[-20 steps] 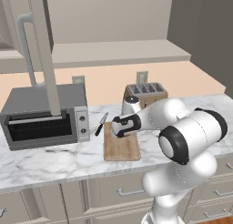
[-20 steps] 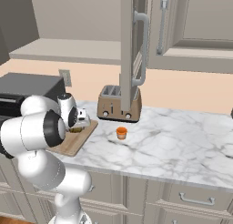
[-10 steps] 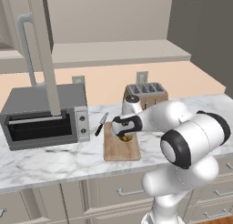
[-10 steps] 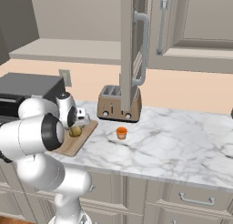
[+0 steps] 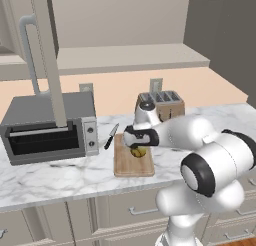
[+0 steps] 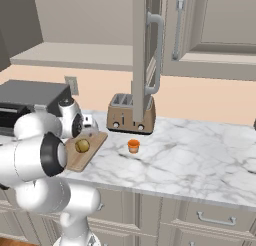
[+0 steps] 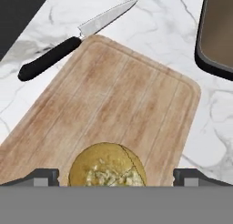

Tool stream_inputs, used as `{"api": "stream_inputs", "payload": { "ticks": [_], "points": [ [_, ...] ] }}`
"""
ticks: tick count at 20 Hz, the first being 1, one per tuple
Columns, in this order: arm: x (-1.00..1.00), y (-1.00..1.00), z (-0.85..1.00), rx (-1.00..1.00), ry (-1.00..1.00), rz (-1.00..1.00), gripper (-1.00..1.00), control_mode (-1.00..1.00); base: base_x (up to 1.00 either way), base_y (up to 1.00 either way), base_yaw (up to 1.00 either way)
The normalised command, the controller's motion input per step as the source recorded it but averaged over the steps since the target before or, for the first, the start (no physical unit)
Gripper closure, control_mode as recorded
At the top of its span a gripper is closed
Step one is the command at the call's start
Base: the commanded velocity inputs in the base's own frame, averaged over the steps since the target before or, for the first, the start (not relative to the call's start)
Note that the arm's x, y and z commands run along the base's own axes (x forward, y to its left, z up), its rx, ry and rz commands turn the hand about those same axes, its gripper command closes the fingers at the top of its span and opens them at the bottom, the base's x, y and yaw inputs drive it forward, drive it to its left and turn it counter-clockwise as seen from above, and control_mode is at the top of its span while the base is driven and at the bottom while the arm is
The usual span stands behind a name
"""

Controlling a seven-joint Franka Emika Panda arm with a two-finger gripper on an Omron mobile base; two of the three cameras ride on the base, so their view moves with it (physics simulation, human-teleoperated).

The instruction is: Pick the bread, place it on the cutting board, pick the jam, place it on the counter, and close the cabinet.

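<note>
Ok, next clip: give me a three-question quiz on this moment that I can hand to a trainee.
1. True or false: the bread lies on the cutting board.
2. Where does the jam stand? A) in the cabinet B) on the counter, in front of the toaster C) on the cutting board
3. Fill in: the knife lies on the counter beside the cutting board, between the board and the ____.

Key
1. True. In the hand view the roll sits on the wood between the fingertips of the open claw.
2. B. The toaster is behind it.
3. Toaster oven.
</note>
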Motion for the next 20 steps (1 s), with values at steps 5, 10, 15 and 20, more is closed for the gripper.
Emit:
{"api": "stream_inputs", "payload": {
  "ticks": [5,10,15,20],
  "points": [
    [-0.13,0.00,0.47,0.00,-0.13,0.00,-1.00,-1.00,0.00,0.00,0.00],
    [-0.26,0.00,0.29,0.00,-0.10,0.00,-1.00,-1.00,0.00,0.00,0.00],
    [-0.31,0.00,0.25,0.00,-0.03,0.00,-1.00,-1.00,0.00,0.00,0.00],
    [-0.41,-0.05,0.19,0.00,-0.05,0.00,-1.00,-1.00,0.00,0.00,0.00]
  ]
}}
